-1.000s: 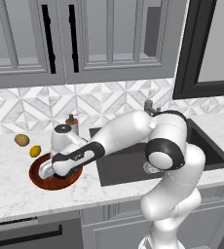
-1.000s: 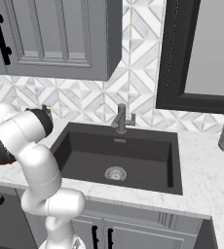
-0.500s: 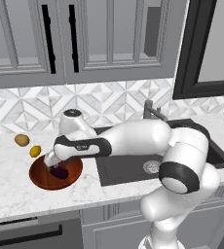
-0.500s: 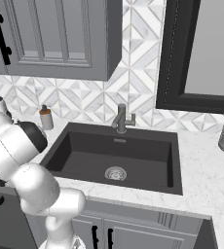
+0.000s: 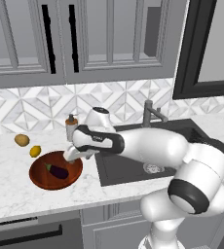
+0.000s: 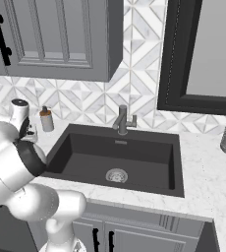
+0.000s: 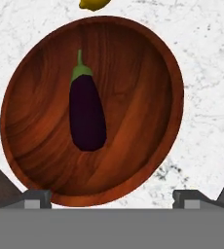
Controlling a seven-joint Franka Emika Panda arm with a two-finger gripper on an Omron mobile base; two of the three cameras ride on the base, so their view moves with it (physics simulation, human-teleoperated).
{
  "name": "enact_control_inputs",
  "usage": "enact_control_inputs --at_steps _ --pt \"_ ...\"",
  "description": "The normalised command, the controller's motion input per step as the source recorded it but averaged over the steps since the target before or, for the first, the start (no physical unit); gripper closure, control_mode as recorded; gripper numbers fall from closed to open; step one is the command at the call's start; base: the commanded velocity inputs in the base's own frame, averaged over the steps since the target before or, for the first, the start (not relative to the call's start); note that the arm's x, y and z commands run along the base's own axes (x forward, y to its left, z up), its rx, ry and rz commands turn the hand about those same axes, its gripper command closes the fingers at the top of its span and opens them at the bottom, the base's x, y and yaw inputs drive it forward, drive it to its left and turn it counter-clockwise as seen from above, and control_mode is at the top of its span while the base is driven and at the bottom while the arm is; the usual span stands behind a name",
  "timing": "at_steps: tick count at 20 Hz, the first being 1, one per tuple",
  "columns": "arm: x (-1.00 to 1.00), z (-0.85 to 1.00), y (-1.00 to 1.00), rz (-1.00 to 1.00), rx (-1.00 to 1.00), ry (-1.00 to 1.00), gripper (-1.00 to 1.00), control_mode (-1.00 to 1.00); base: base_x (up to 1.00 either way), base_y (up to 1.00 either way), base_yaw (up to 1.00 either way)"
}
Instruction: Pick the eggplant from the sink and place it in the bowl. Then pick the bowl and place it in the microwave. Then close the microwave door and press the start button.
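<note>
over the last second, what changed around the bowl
The end effector let the eggplant go; it now lies loose in the wooden bowl, and the open end effector has lifted toward the bowl's sink-side rim. Bowl, lemon and potato stayed put.

arm (image 5: pixel 153 146): glossy white rounded shells
joints: dark grey bands
fingertips (image 7: pixel 36 197): small, dark grey, blocky

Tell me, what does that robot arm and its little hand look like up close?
The arm is a chain of smooth, rounded glossy white segments joined by dark grey, nearly black rings at the joints, like a thick jointed tube. No loose cables show. Its gripper ends in two small blocky dark grey fingertips, squared off rather than pointed, seen in the hand view.
</note>
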Motion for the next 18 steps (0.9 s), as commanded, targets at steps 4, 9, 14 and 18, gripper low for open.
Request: enact_control_inputs --at_steps 4,9,14,18 --pt "0.07 0.0 -0.21 -0.03 0.02 0.15 -1.0 -1.0 0.0 0.0 0.0" --pt "0.11 0.0 -0.11 -0.04 0.0 0.19 -1.0 -1.0 0.0 0.0 0.0" --pt "0.14 -0.17 -0.01 -0.04 0.0 0.06 -1.0 -1.0 0.0 0.0 0.0" --pt "0.24 -0.33 0.02 -0.01 0.0 0.0 -1.0 -1.0 0.0 0.0 0.0"
